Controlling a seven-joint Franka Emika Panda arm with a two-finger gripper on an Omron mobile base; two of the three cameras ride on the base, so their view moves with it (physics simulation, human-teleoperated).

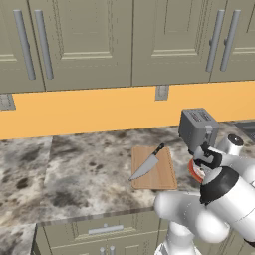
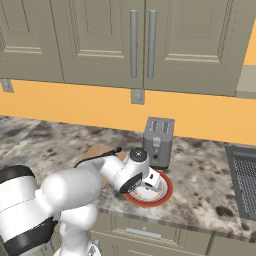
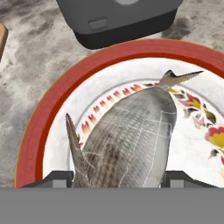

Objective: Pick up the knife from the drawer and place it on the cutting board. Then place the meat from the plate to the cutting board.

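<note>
Gripper is right down over the meat, a finger tip on either side at the bottom of the hand view, jaws apart, whether they touch it I cannot tell. Meat lies on the plate, centre frame. Knife rests diagonally on the cutting board, mid-frame in the left base view, toaster to its upper right

Grey, scaled meat on a red-rimmed plate with seemingly floral red-yellow motifs.
</note>
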